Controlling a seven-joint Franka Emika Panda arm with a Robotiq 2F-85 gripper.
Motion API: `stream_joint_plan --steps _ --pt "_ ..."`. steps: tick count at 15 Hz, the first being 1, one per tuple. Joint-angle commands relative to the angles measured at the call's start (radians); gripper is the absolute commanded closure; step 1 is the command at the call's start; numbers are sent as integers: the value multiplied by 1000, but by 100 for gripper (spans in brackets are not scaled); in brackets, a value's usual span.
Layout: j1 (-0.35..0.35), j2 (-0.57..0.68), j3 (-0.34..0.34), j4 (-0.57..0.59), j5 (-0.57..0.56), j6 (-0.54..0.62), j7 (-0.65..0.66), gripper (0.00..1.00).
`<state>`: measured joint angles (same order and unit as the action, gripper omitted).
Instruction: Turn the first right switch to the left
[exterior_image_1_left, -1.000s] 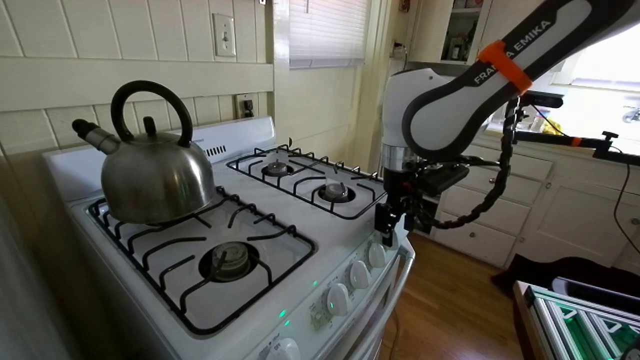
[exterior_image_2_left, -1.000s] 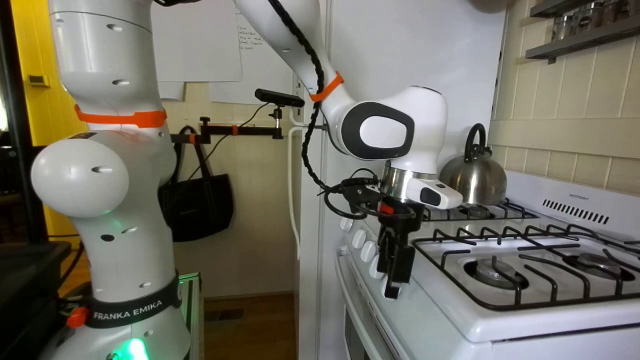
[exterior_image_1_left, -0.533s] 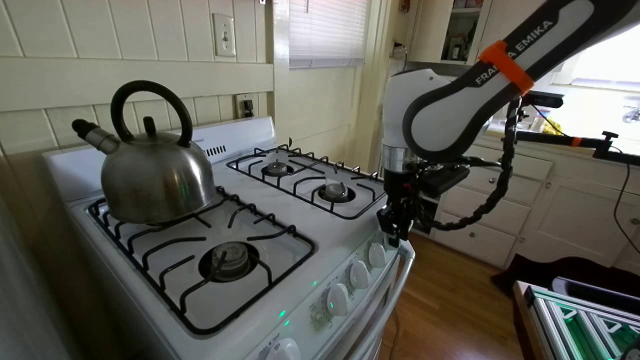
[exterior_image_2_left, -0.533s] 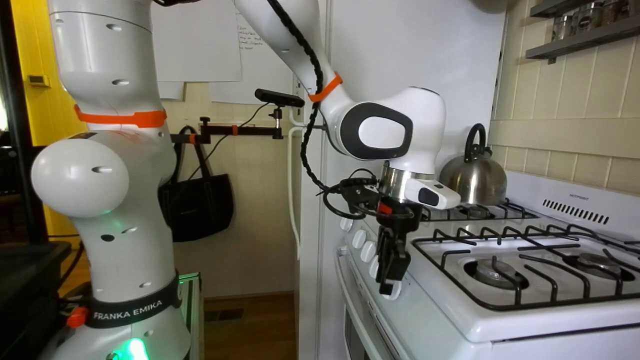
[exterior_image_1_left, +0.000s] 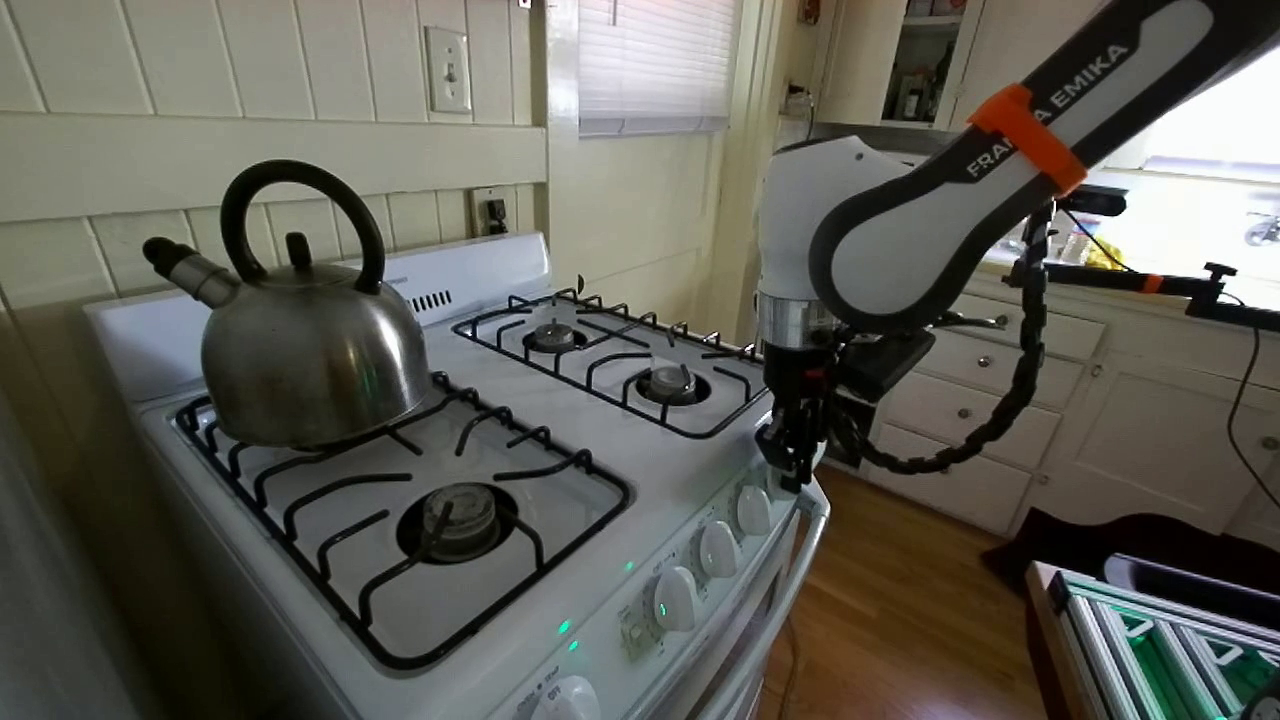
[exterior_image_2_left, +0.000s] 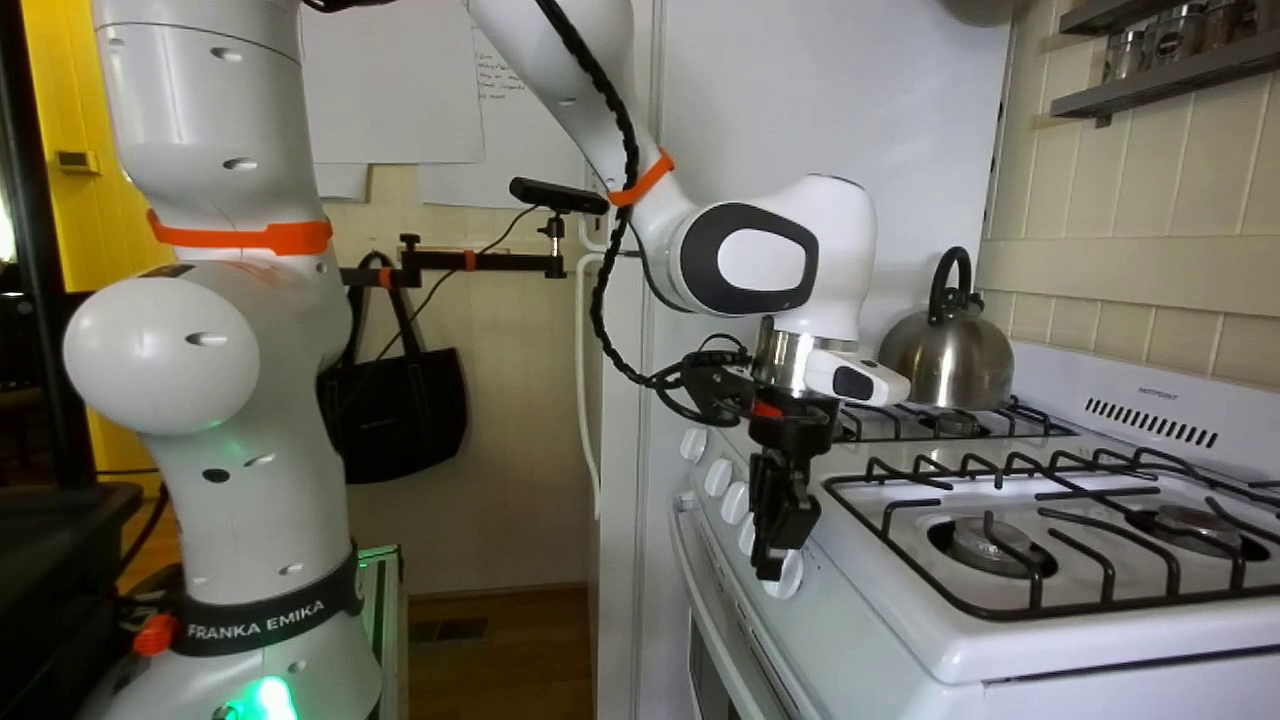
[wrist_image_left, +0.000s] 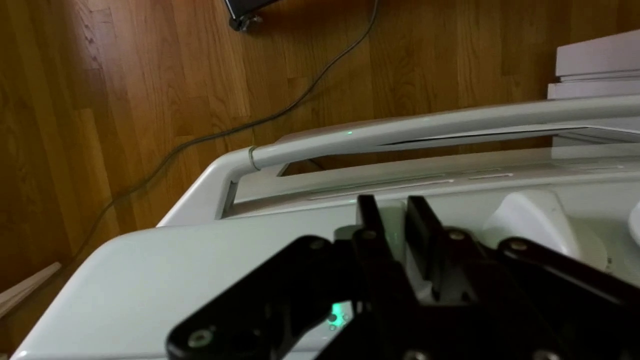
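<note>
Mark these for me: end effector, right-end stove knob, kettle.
End effector (wrist_image_left: 391, 210): wrist view, midway between its fingertips.
Right-end stove knob (exterior_image_2_left: 790, 574): an exterior view, uncovered part of its white surface.
Kettle (exterior_image_1_left: 315, 360): an exterior view, middle of its metal body.

White stove (exterior_image_1_left: 560, 412), kettle (exterior_image_1_left: 315, 355) on black grate (exterior_image_1_left: 408, 662)

The kettle (exterior_image_1_left: 315, 360) stands at the rear of the stove (exterior_image_1_left: 670, 470), on the grate (exterior_image_1_left: 385, 479) before the back panel (exterior_image_1_left: 500, 262). Along the stove's front the knobs (exterior_image_1_left: 719, 550) form a row above the oven handle (wrist_image_left: 425, 129). The end knob (wrist_image_left: 394, 220) lies between the jaws, the next knob (wrist_image_left: 532, 220) just beside them. In an exterior view a bag (exterior_image_2_left: 410, 415) hangs behind the arm (exterior_image_2_left: 265, 340)
</note>
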<state>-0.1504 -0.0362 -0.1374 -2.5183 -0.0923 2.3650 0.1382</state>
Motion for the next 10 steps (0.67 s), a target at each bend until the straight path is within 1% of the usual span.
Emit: stream_joint_plan --steps 1,7,10 --pt "27 -12 35 -13 -113 13 40 95" --pt "66 -2 94 -17 -378 -5 107 95" --pt "78 5 111 -19 -476 -18 134 95"
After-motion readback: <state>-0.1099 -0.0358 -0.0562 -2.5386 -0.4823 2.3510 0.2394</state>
